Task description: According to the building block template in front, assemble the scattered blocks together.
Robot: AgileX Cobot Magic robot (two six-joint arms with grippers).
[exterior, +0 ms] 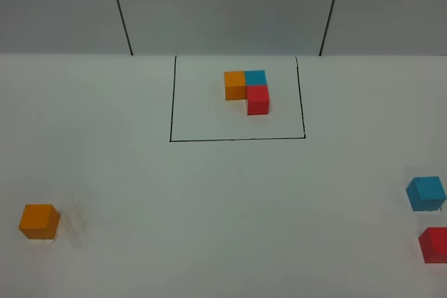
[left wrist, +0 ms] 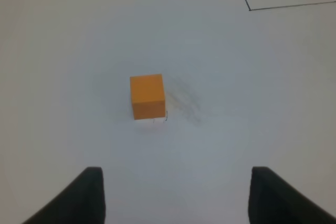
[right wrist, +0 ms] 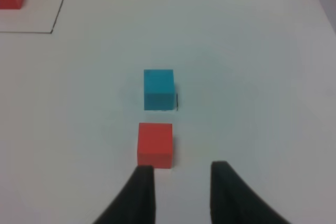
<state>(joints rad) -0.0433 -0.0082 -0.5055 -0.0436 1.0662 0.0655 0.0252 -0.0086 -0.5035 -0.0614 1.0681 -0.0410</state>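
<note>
The building block template (exterior: 248, 90) is an L of orange, blue and red cubes inside a black drawn rectangle (exterior: 237, 139) at the table's far middle. Of the scattered blocks, the orange cube (exterior: 38, 221) (left wrist: 147, 96) lies alone at front left. My left gripper (left wrist: 176, 171) hangs open short of it, holding nothing. The blue cube (exterior: 426, 193) (right wrist: 158, 88) and red cube (exterior: 434, 244) (right wrist: 155, 144) sit near the right edge, a small gap between them. My right gripper (right wrist: 181, 169) is just short of the red cube, fingers drawn close, empty. Neither gripper shows in the high view.
The table is white, with a grey wall behind crossed by two dark lines (exterior: 120, 12). A corner of the drawn rectangle (left wrist: 249, 9) shows in the left wrist view. Faint scuff marks (exterior: 73, 227) lie beside the orange cube.
</note>
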